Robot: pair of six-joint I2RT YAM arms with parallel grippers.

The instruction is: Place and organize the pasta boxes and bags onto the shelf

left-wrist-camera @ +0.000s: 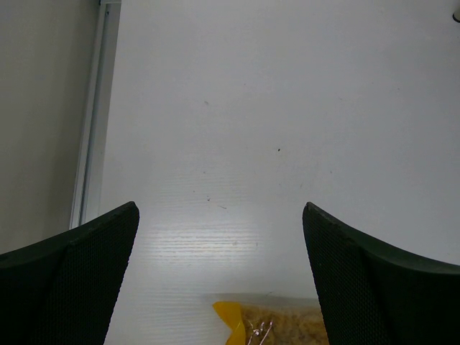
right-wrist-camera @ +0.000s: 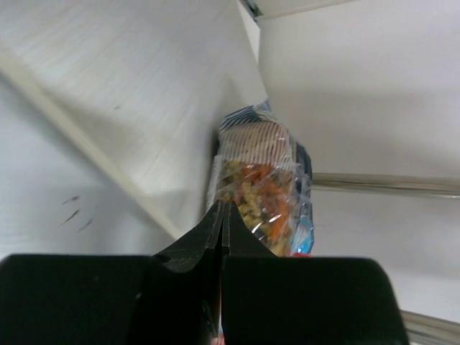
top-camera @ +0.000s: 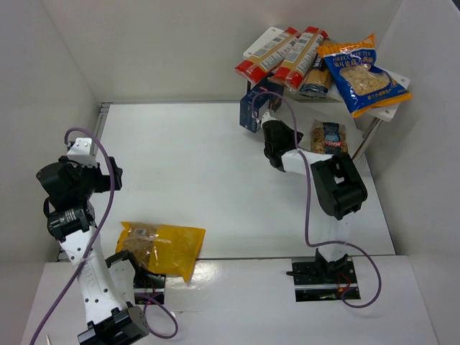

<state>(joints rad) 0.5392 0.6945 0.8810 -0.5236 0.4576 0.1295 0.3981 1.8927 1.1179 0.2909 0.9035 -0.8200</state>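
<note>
The white shelf (top-camera: 256, 47) stands at the back right. Two red-and-cream spaghetti boxes (top-camera: 284, 54) and the blue-and-orange bag (top-camera: 361, 75) lie on its top board. The navy box (top-camera: 250, 108) leans at its left front corner. The small clear bag of spiral pasta (top-camera: 329, 136) sits under the top board; it stands straight ahead of my right gripper (right-wrist-camera: 223, 208), which is shut with nothing between its fingers. The yellow bag (top-camera: 162, 248) lies at the near left, below my open left gripper (left-wrist-camera: 220, 208); its corner (left-wrist-camera: 277, 323) shows there.
A dark pack (top-camera: 316, 79) lies between the spaghetti boxes and the blue-and-orange bag. White walls close in the table on the left, back and right. A shelf leg (right-wrist-camera: 388, 183) runs behind the small bag. The right arm's wrist (top-camera: 277, 149) sits close to the navy box.
</note>
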